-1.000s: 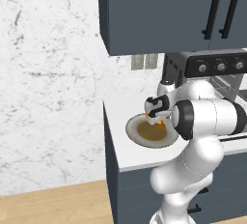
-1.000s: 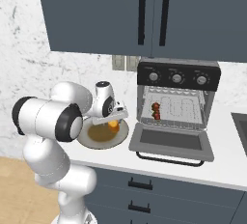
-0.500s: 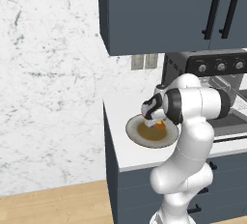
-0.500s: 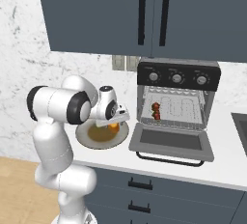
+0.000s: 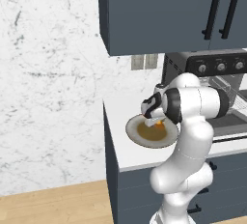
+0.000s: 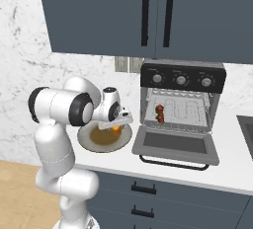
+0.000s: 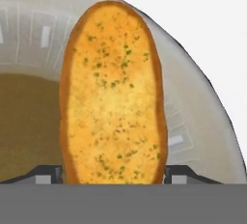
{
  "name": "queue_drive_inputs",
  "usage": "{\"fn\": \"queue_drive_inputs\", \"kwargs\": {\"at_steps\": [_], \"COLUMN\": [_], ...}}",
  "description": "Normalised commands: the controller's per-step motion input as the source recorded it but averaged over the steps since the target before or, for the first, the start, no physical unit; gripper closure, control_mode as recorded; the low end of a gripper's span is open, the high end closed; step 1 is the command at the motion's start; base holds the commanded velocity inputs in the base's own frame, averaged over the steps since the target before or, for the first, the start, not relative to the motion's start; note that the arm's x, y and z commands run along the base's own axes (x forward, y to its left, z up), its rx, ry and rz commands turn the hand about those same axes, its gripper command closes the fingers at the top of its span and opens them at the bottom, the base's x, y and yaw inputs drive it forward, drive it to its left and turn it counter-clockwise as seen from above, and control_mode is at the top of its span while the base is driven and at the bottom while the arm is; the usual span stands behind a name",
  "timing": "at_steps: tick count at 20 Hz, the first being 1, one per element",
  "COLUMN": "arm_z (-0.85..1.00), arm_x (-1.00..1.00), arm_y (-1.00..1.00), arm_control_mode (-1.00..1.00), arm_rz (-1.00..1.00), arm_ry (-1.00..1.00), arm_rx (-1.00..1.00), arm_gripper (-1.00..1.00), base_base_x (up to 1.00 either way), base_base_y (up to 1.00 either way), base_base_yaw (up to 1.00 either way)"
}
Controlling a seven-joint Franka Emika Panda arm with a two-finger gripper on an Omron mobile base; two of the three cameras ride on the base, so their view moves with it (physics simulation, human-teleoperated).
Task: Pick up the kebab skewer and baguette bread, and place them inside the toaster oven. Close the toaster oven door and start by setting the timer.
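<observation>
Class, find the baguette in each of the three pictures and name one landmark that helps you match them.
Left base view: the baguette is a small orange patch at the gripper, over the plate.
Right base view: it shows orange under the gripper, left of the open toaster oven.
Hand view: it runs upright through the middle.
Shared landmark: the round grey plate.

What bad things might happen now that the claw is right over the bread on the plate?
1. The claw straddles just one end of the baguette bread, so once lifted the long loaf might tip or slip out.
2. The baguette lies near the rim of the plate; a nudge might push it onto the counter.
3. The kebab skewer already sits inside the toaster oven, so the loaf might bump it going in.
</observation>
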Motion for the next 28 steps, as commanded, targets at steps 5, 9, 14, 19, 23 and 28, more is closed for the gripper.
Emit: {"fn": "queue_drive_inputs", "kwargs": {"at_steps": [5,9,14,19,23,28], "arm_z": [0.12,0.97,1.00,1.00,1.00,0.94], "arm_x": [-0.43,-1.00,-1.00,-0.97,-0.53,0.03], "arm_y": [-0.29,-0.74,-0.90,-0.91,-0.89,-0.99], "arm_control_mode": [-1.00,-1.00,-1.00,-1.00,-1.00,-1.00], "arm_rz": [0.02,0.12,0.11,0.05,0.00,-0.02], "arm_ry": [-0.01,-0.01,-0.10,-0.06,0.00,0.05], "arm_rx": [0.01,0.05,0.08,0.04,0.02,0.02], "arm_gripper": [1.00,1.00,1.00,1.00,1.00,1.00], "base_base_x": [0.00,0.00,0.00,0.00,0.00,0.00], "base_base_y": [0.00,0.00,0.00,0.00,0.00,0.00], "base_base_yaw": [0.00,0.00,0.00,0.00,0.00,0.00]}}
